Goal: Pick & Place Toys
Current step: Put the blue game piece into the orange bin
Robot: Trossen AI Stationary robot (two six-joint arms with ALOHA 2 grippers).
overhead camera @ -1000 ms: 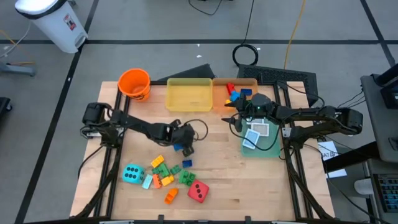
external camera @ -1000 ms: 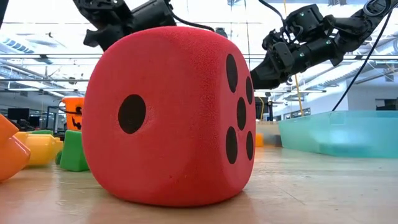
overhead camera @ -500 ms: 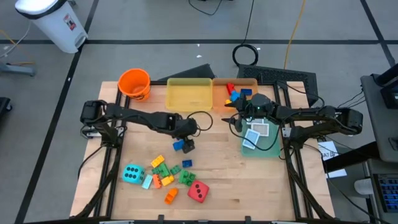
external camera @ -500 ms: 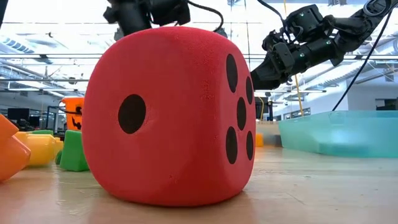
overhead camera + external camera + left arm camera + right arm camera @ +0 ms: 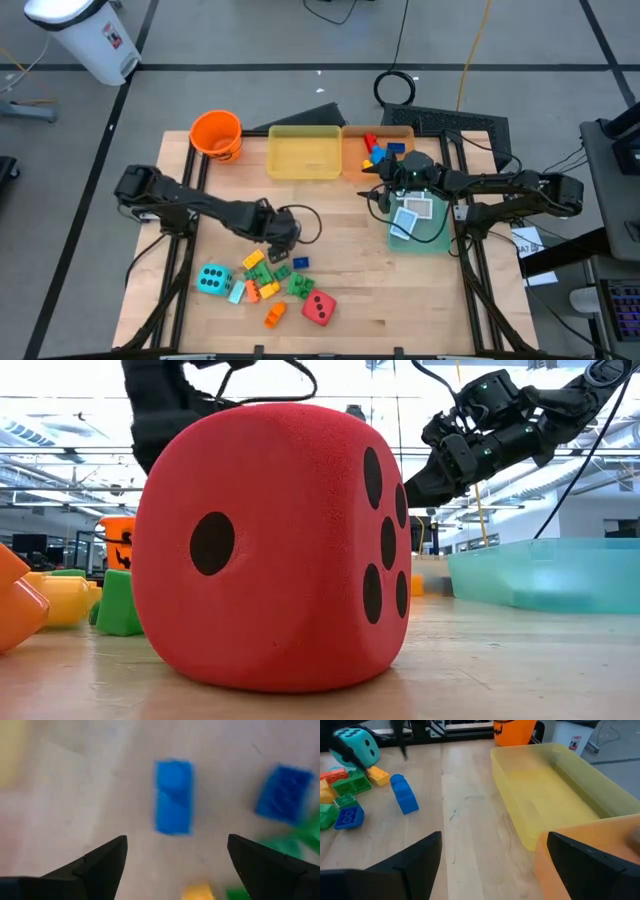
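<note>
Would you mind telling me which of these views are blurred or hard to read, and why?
Left wrist view: motion-smeared, the blue brick and the darker blue brick have soft edges. Low view: the red die fills the frame and hides most toys; bright backlight leaves the arms as silhouettes. Right wrist view: sharp on the yellow tray. High view: evenly lit, clear.

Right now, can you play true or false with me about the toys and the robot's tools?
1. The left tool is open above a blue brick. True.
2. The red die sits inside the yellow tray. False: it rests on the table, near the front edge.
3. The right tool holds a card. False: it is open and empty.
4. The orange bucket stands beside the yellow tray. True.
5. The cyan die is in the green tray. False: it lies on the table by the bricks.
</note>
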